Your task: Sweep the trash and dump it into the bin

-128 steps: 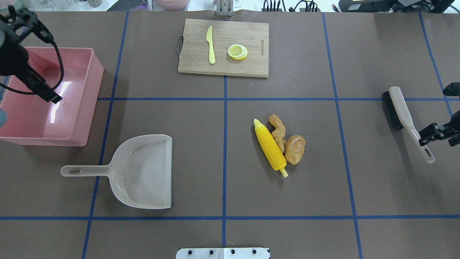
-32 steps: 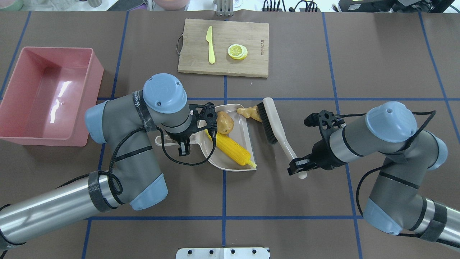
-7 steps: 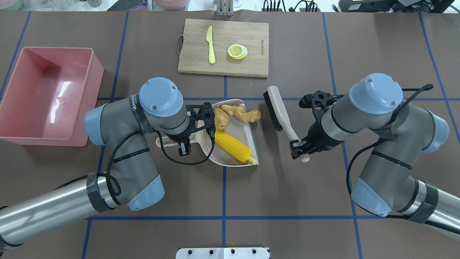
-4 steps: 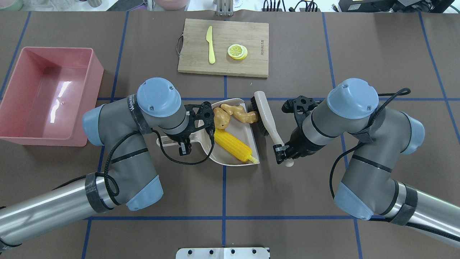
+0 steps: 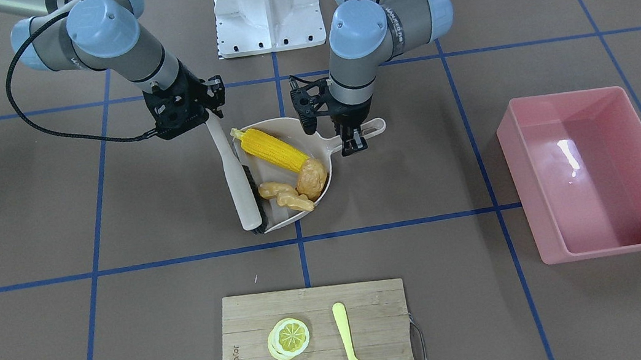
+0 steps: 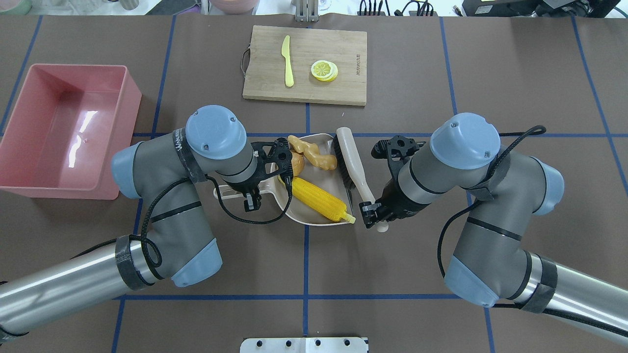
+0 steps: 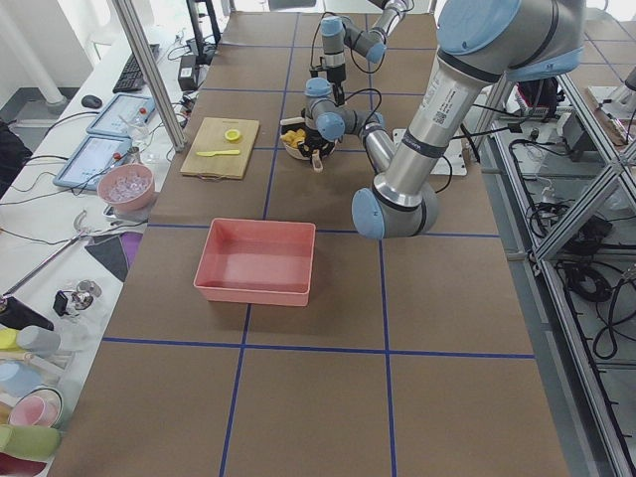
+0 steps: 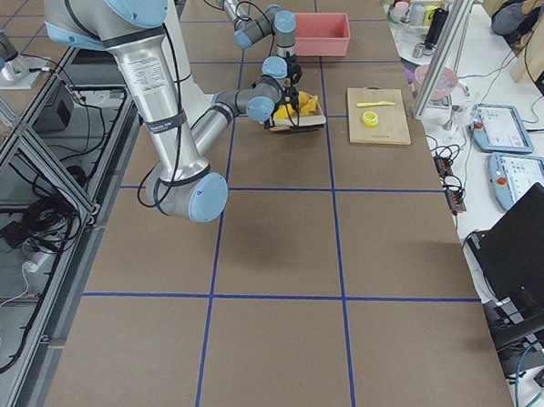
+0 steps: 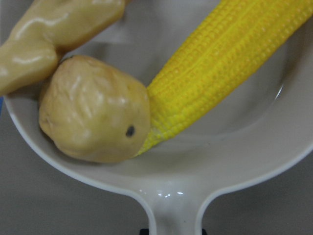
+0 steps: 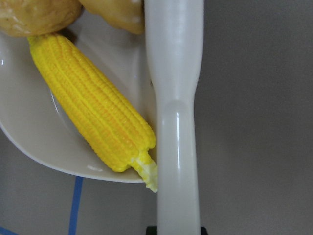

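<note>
The corn cob, potato and ginger root all lie inside the beige dustpan at mid-table. My left gripper is shut on the dustpan's handle. My right gripper is shut on the handle of the brush, whose bristles stand along the pan's open edge. The left wrist view shows the potato against the corn. The right wrist view shows the brush handle beside the corn. The pink bin stands empty at the far left.
A wooden cutting board at the back middle carries a yellow knife and lemon slices. The robot's base plate is at the near edge. Blue tape lines cross the brown table.
My right arm swept the brush leftwards to the pan's open edge. The ginger root slid fully into the dustpan. The left arm and pan moved to mid-table.
</note>
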Motion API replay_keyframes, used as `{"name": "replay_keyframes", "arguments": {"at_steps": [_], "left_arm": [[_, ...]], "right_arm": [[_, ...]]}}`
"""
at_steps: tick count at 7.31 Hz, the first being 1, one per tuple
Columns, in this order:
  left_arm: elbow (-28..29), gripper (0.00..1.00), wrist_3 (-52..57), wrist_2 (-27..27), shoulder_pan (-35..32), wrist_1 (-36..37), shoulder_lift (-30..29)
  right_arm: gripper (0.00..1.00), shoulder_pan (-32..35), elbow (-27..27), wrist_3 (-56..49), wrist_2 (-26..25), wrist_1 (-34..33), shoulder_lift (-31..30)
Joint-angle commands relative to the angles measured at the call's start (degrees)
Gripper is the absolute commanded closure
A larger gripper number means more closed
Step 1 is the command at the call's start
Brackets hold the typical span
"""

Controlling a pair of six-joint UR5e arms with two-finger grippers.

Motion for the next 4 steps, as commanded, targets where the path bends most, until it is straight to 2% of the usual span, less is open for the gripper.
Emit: {"name": "replay_keyframes", "arguments": {"at_steps": [1, 4], "left_arm": [[-0.2, 1.00, -1.6, 0.0, -0.2, -0.9, 0.0], [-0.1, 1.00, -2.1, 0.0, -0.5, -3.3, 0.0]], "right_arm": [[1.00, 0.6, 0.3, 0.1, 0.3, 0.0, 0.0], [1.00, 7.9, 1.0, -0.4, 5.0, -0.2, -0.9]]}}
